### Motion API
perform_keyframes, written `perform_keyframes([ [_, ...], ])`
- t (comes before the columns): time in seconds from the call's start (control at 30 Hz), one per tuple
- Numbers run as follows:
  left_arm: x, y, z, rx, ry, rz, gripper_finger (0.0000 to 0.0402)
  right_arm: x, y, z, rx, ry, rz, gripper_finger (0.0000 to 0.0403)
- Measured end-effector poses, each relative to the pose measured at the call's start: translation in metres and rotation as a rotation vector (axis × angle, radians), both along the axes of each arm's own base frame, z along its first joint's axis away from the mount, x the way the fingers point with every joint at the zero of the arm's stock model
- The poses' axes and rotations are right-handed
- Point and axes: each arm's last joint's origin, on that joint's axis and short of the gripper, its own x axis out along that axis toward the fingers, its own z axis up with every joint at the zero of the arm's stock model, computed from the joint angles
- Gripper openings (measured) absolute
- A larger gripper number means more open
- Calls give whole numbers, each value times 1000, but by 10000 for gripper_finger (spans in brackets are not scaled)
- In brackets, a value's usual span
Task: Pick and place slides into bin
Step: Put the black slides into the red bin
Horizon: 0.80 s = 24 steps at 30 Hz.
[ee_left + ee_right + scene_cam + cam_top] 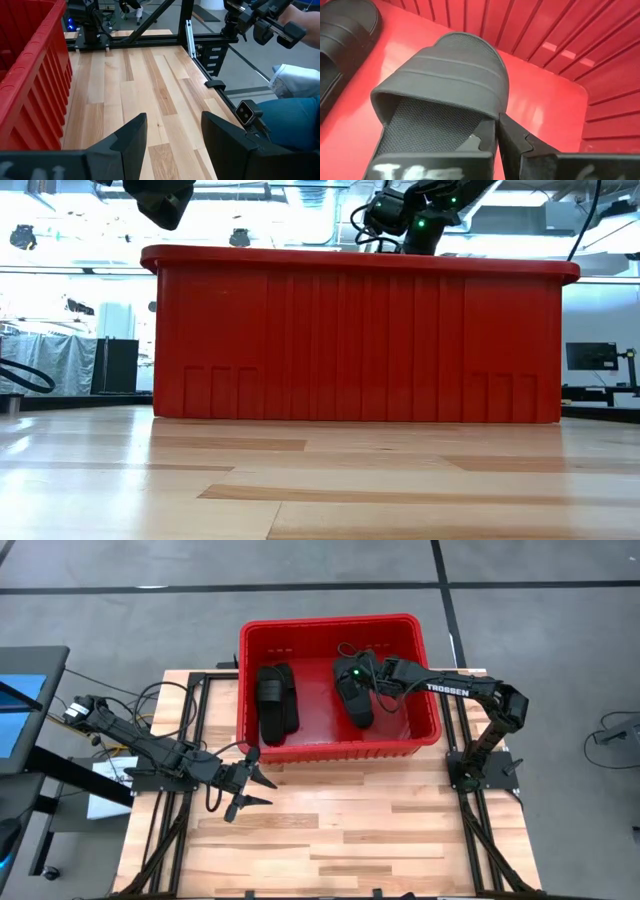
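from above, i see my right arm reaching over the right side of the red bin (425, 735), with the right gripper (362, 680) down inside it. a black slide (354, 692) sits right under that gripper, in the right half of the bin. more black slides (277, 702) lie side by side in the left half. my left arm is stretched low across the wooden table (400, 840), and the left gripper (250, 790) hangs just in front of the bin's near left corner with its fingers spread wide and nothing between them.

from table height, the bin (360, 340) fills the middle and hides everything inside it. the right arm's wrist, with green lights, pokes up above the rim. a dark piece of the left arm shows at the top left.

in the left wrist view, the two dark fingers (127, 137) stand apart over bare table planks (150, 85), and the bin wall (35, 85) runs along one side.

in the right wrist view, the right gripper (496, 137) is pinched shut on the edge of the slide (450, 75). the slide's wide strap is just past the fingertips. the red bin floor (545, 110) is under it, and another slide (342, 30) lies near it.
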Motion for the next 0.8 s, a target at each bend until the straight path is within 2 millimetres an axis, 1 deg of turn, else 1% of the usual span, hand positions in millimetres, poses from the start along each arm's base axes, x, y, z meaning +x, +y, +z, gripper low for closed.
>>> perform_keyframes([
  [0.5,0,0,0,0,0,0,178,0,0,0,17,-6,12,0],
  [0.8,0,0,0,0,0,0,178,-3,2,-2,33,32,13,0],
])
